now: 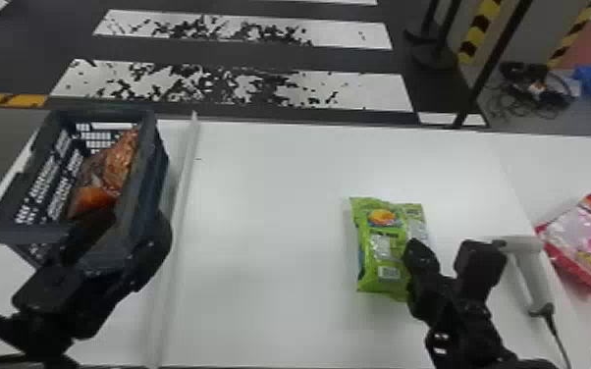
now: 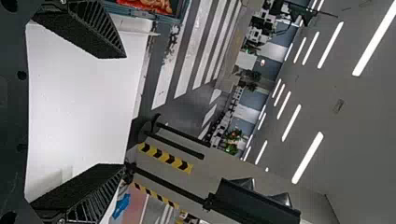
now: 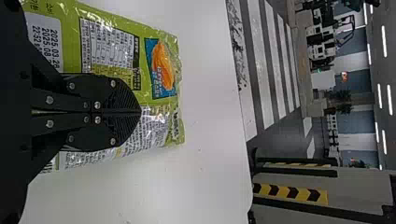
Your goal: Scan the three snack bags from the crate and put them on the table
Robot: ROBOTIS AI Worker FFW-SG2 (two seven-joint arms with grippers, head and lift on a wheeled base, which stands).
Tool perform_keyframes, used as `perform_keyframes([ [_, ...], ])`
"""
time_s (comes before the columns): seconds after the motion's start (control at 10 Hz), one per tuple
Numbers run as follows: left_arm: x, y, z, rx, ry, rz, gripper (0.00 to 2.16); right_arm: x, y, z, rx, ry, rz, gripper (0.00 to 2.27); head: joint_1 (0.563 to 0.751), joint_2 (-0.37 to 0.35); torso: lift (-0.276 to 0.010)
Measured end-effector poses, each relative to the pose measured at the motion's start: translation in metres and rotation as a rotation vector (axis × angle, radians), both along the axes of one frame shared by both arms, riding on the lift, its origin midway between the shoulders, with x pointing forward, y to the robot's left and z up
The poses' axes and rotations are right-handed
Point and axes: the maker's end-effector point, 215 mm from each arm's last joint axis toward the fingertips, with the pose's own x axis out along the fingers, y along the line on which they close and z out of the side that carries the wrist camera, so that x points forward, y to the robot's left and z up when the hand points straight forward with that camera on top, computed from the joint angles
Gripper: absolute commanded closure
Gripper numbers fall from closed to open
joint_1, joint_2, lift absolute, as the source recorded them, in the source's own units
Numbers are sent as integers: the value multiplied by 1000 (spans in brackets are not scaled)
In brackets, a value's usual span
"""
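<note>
At right of centre in the head view, the green snack bag (image 1: 383, 255) was laid flat on the worktop (image 1: 270, 221). The right gripper's (image 1: 419, 249) fingers were closed together above it, nothing held between them. At lower left, the left gripper's (image 1: 130, 224) fingers were spread wide, empty, by the crate (image 1: 19, 234).
</note>
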Motion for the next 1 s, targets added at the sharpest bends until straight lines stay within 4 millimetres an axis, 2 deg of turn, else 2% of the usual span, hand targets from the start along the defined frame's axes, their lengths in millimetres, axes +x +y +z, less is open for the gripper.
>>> perform_keyframes([
  [0.2,-3,1,0,-2,-1,0,29,5,-4,12,-17,-24,2,2108,695,-39,-94],
  [0.4,-4,-1,1,-5,-2,-3,29,10,-11,38,-30,-71,14,2108,695,-50,-94],
  [0.5,-4,-2,1,-8,-1,-4,29,5,-7,52,-20,-93,27,2108,695,-50,-94],
  [0.7,-4,-6,1,-12,0,-9,29,-6,16,58,11,-104,57,2108,695,-25,-94],
  [1.0,-4,-5,0,-11,1,-8,29,-11,52,49,30,-98,125,2108,695,30,-94],
])
